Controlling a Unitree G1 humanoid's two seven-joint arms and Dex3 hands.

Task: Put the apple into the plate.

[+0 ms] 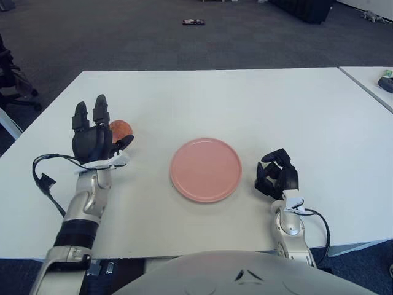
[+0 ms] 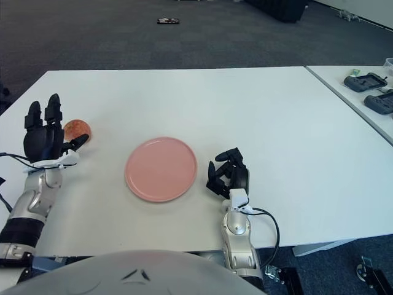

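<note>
A reddish-orange apple sits on the white table, left of a round pink plate. My left hand is just left of the apple with its fingers spread upward and open, thumb reaching toward the apple's right side; it holds nothing. The apple is partly hidden behind the hand. It also shows in the right eye view. My right hand shows just right of the plate, fingers curled, holding nothing.
The white table stretches far behind the plate. A second table at the right carries dark devices. A small dark object lies on the floor beyond. A cable hangs by my left forearm.
</note>
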